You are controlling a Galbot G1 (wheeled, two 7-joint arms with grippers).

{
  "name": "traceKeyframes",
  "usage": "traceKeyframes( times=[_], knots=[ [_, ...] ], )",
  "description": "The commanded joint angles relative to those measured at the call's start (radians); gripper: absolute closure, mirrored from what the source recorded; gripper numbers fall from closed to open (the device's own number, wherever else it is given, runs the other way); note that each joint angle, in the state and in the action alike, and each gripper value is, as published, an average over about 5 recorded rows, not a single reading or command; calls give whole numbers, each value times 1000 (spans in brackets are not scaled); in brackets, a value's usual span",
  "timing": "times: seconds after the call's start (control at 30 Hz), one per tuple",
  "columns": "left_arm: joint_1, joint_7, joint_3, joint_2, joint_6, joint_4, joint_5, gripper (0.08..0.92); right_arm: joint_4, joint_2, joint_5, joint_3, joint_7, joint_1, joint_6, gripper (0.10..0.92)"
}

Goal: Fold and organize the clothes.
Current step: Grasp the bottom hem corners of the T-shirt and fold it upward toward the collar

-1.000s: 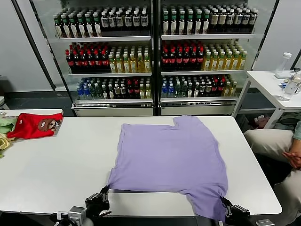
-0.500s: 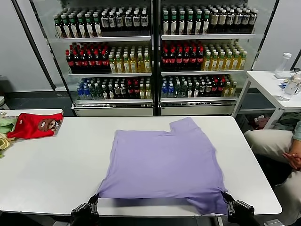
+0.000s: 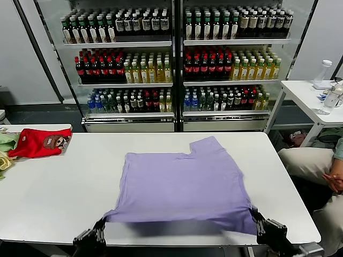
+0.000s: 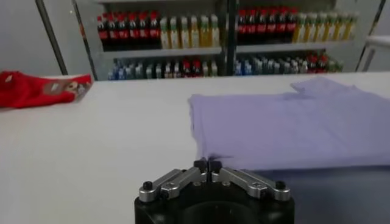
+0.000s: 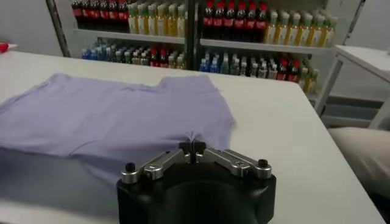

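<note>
Bare white surface (image 3: 59, 187) lies open left of the spread lavender T-shirt (image 3: 182, 184), a narrower strip right of it; a red garment (image 3: 37, 142) blocks the far-left corner.

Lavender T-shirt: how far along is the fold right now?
Early stage. The lavender T-shirt lies spread on the white table. In hand: the left pincer and right pincer are each shut on a near hem corner, lifting that edge so a shadow shows beneath. No fold is made yet; folding and tidying remain.
</note>
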Motion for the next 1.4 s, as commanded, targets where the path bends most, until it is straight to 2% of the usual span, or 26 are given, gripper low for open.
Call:
traceKeyframes(
  times=[0.03, 0.23, 0.77, 0.9, 1.07, 1.17, 1.4],
  knots=[
    [-377, 93, 23, -42, -27, 267, -8, 916, -105, -12, 0, -102, 8, 222, -39, 912],
    [-473, 117, 65, -61, -24, 368, -3, 916, -212, 2, -10, -182, 16, 319, -47, 912],
    [-508, 171, 90, -44, -26, 446, 42, 916, -286, 65, -38, -306, 29, 448, -89, 906],
    [-551, 174, 101, -47, -22, 503, 70, 886, -326, 92, -53, -353, 36, 488, -99, 821],
    [-551, 177, 95, -45, -24, 524, 72, 759, -345, 112, -57, -376, 41, 517, -108, 683],
    [-505, 173, 74, -37, -25, 477, 65, 673, -312, 97, -55, -345, 40, 488, -110, 597],
    [-300, 126, 52, -30, 8, 255, -13, 474, -154, 51, -63, -206, 50, 274, -119, 389]
  ],
)
